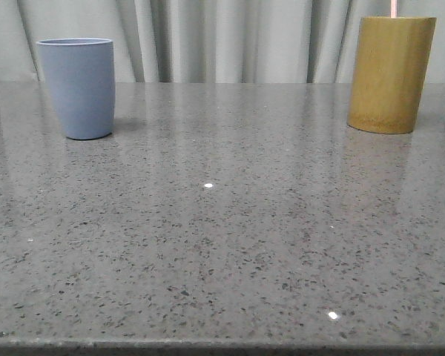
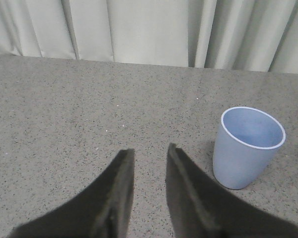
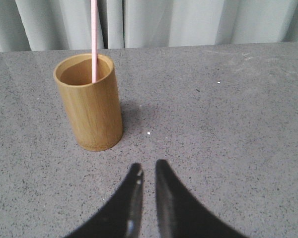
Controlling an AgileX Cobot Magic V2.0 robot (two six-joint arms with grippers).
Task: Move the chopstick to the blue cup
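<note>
Inside the bamboo holder (image 3: 89, 106), far right on the surface (image 1: 222, 245), chopstick (image 3: 94, 39) stands upright. Blue cup (image 1: 77, 87) far left, well apart. Left tool (image 2: 150, 154) slightly spread, right tool (image 3: 148, 171) narrowly parted; both hold nothing.

In front of me the table (image 1: 230, 245) stretches wide, a polished grey stone-like surface speckled with dark and pale flecks. It is glossy enough to carry soft vertical reflections and a few small bright glints of overhead light. Its near edge runs straight across below me. Behind its far edge hangs a curtain (image 1: 222, 37) of pale grey-white cloth, falling in long vertical folds with darker shadows between the pleats.
</note>
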